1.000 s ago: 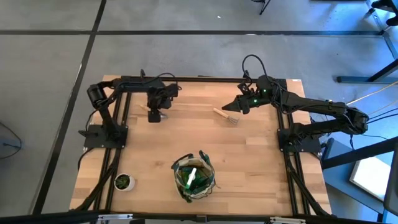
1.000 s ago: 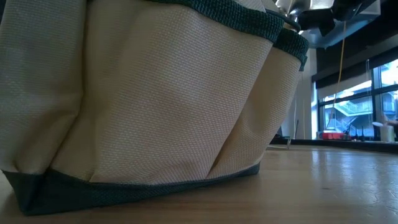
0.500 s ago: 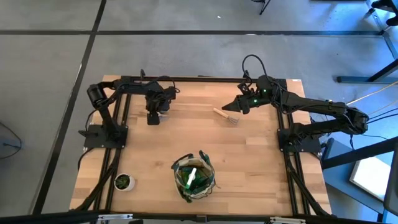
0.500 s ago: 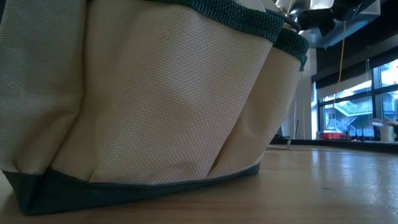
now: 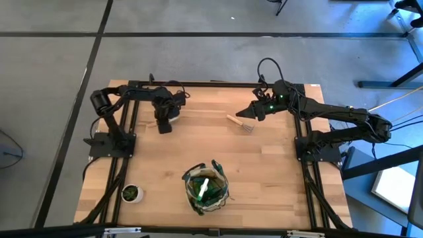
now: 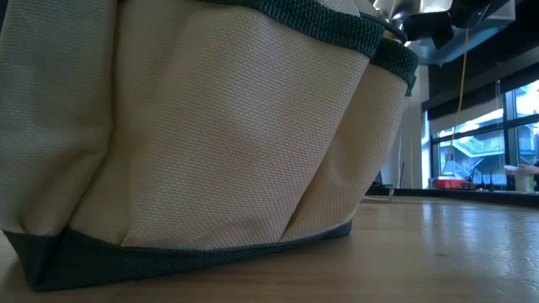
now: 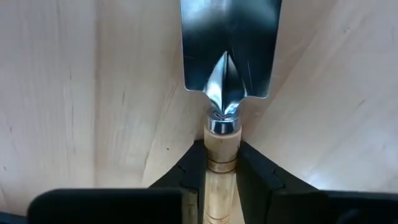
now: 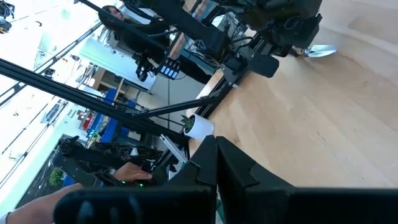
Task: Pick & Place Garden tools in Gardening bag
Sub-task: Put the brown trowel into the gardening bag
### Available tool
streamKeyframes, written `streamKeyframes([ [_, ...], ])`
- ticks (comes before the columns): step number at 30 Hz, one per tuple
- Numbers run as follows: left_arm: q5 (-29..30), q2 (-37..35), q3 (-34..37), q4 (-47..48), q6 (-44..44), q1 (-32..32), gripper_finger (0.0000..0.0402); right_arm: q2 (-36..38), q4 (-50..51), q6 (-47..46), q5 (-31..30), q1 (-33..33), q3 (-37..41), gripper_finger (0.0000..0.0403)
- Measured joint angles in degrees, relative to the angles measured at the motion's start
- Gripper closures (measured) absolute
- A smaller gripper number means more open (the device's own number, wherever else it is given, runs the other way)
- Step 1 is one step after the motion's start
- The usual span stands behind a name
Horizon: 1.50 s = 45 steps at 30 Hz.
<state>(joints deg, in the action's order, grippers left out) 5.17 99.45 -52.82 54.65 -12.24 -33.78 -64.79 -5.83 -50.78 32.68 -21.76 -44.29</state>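
Wooden handle of a trowel sits between the 2 fingers of the left gripper, which press on it from both sides just below the metal collar; the steel blade points forward of the fingertips, flat on the table.

Judgement: the step in hand is securing this trowel for the lift. The grip looks centred on the handle, so a straight vertical raise should keep the blade from scraping or swinging. Lifting before the squeeze is firm risks the tool pivoting at the collar.

Destination: the gardening bag stands well apart from this gripper, toward the table's near edge, mouth up with items already inside.

Right gripper is fully closed, empty, held well above a 2nd wooden-handled fork.
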Motion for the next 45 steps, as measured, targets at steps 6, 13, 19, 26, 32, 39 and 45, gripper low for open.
streamKeyframes([
  [6,-7.0,-7.2,-1.8,-1.2,5.2,0.1,0.0352,0.0,0.0,-1.8,-0.1,0.0,0.0,0.04],
  [13,-12.2,-20.2,-5.4,-5.9,13.0,3.4,0.0352,0.0,-0.2,-1.7,-0.1,0.0,0.0,0.04],
  [19,-19.4,-28.2,-7.0,-20.4,22.4,7.2,0.0352,0.0,-3.1,-4.3,0.1,0.0,0.0,0.0399],
  [26,-40.6,-29.5,-7.1,-48.2,32.1,11.4,0.0352,0.0,-20.3,-4.0,4.6,0.0,0.0,0.038],
  [32,-53.9,-25.6,-7.1,-63.0,38.9,15.0,0.0352,0.0,-35.5,-6.0,6.5,0.0,-0.3,0.0358],
  [39,-54.1,-19.6,-7.1,-67.6,43.1,18.3,0.0352,0.0,-36.1,-5.8,6.1,0.3,-5.8,0.0317],
  [45,-48.5,-18.6,-7.0,-67.7,42.2,20.6,0.0352,0.0,-25.7,-12.9,8.2,0.9,-11.8,0.0278],
])
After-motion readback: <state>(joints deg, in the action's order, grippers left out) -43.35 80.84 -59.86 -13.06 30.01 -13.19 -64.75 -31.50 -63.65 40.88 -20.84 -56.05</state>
